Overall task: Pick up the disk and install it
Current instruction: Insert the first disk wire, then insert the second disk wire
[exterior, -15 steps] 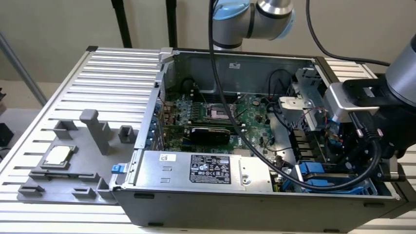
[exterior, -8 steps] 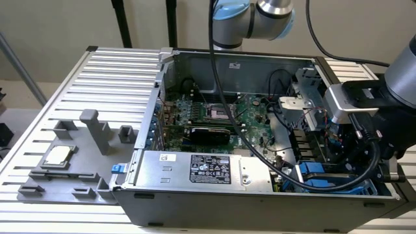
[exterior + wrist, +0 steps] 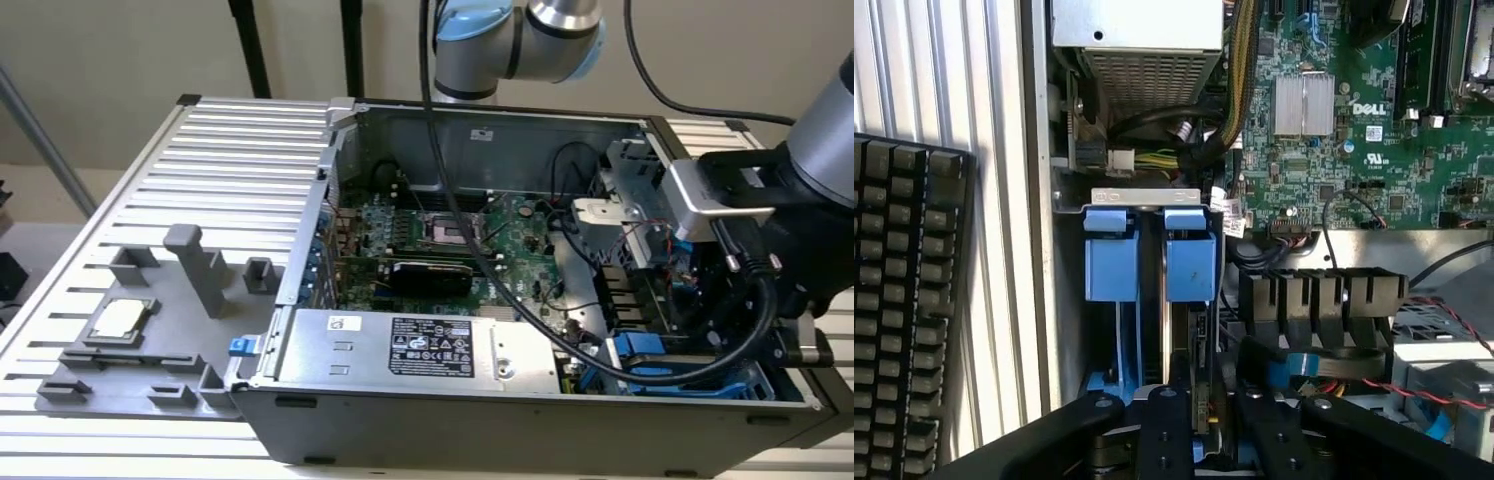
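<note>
Your hand (image 3: pixel 1199 425) sits low over drive bay at near right corner of computer case (image 3: pixel 441 415), exterior view's right. Disk (image 3: pixel 1189 262) stands on edge in bay slot beside second blue carrier (image 3: pixel 1106 265), long axis running down into bay. Cannot tell whether hand grips it.

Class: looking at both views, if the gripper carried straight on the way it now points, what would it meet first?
Probably the disk in its blue carrier, standing in the drive bay just ahead of the gripper; depth is hard to judge.
</note>
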`<action>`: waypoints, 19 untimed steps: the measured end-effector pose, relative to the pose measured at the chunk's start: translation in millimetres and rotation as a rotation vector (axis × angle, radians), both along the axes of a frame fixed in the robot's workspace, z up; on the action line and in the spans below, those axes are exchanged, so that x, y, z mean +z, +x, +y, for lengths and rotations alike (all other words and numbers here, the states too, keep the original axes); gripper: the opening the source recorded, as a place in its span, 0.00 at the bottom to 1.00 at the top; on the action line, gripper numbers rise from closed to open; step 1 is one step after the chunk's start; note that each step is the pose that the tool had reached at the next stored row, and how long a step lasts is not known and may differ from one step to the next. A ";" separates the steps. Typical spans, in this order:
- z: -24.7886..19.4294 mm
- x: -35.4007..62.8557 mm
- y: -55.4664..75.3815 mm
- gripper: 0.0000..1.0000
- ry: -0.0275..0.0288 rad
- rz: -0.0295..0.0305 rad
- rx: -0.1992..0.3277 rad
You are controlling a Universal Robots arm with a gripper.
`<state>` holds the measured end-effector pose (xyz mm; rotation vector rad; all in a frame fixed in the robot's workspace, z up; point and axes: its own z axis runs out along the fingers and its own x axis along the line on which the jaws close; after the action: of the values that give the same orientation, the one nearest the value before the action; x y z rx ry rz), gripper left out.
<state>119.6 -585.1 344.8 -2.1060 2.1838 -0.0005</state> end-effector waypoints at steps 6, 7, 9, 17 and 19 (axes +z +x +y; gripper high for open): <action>0.0 0.1 -23.6 0.25 0.0000 0.0000 0.000; 0.0 0.0 -25.9 0.25 0.0001 0.0000 0.000; -0.1 0.0 -27.6 0.16 0.0001 0.0000 0.000; 0.0 0.0 -27.6 0.11 0.0000 0.0002 0.000; 0.0 0.0 -27.6 0.11 0.0000 0.0003 0.000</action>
<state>92.1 -585.1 344.9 -2.1062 2.1839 -0.0002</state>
